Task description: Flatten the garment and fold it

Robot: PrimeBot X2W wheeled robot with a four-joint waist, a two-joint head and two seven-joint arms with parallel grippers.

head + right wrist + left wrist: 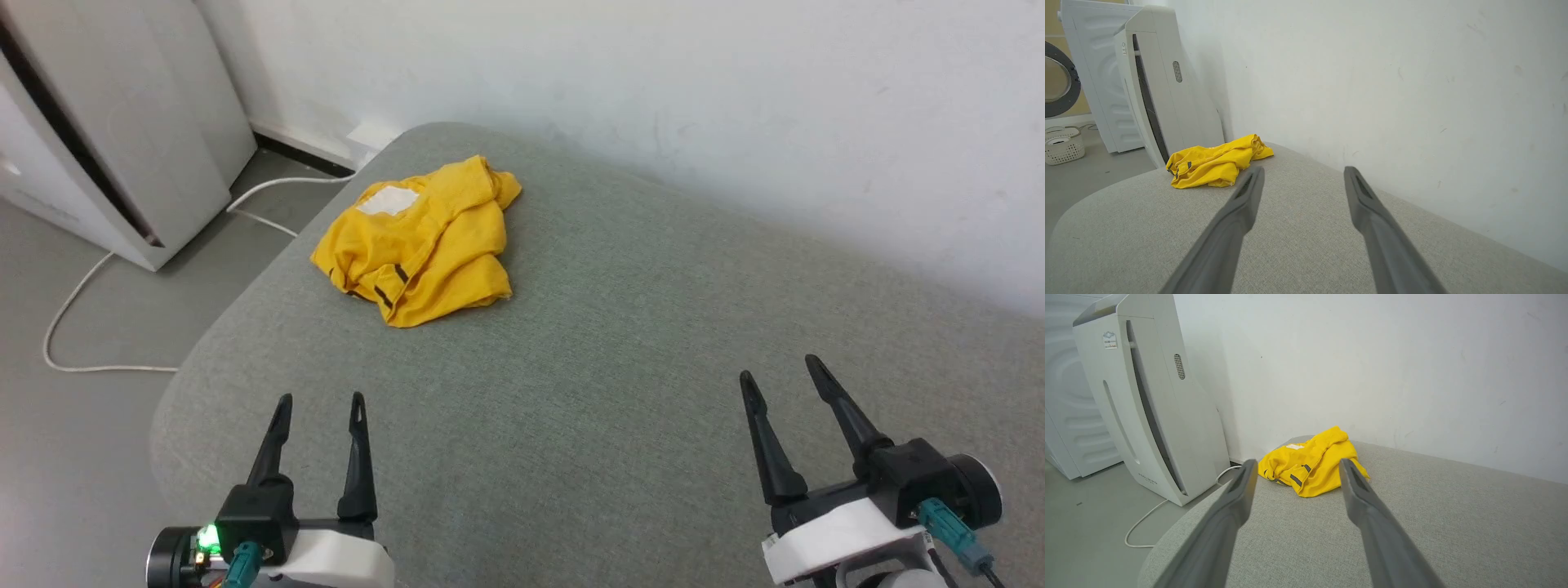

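- down front on the left: left pincer (320, 398), two dark fingers spread wide, nothing between them, over the near edge of the worktop (612, 343).
- over on the right: right pincer (779, 367), likewise spread wide and gripping nothing, tips leaning a touch to the left, over bare fabric.
- underneath both, grey woven padded worktop with rounded corners, bare across the near and right parts.
- further up and to the left, the garment (433, 245): bright yellow, bunched in a crumpled heap near the far-left corner of the worktop, well apart from both pincers, more in line with the left one.
- on the heap's far-left side, white label patch (389, 200) facing up; short black stripe marks (398, 276) along the folds at its near-left edge.
- off the left edge, grey floor (82, 425) with a white cable (61, 318) looping across it and running on toward the wall past the worktop's far corner.
- beyond the cable, tall white unit (106, 139) with a dark slot down its side, standing on the floor by the wall.
- at the back, plain white wall (694, 82), close behind the worktop's far edge.
- farthest off, in the right wrist view, white washing machine (1086, 81) with a round door, pale perforated basket (1063, 148) on the floor before it.
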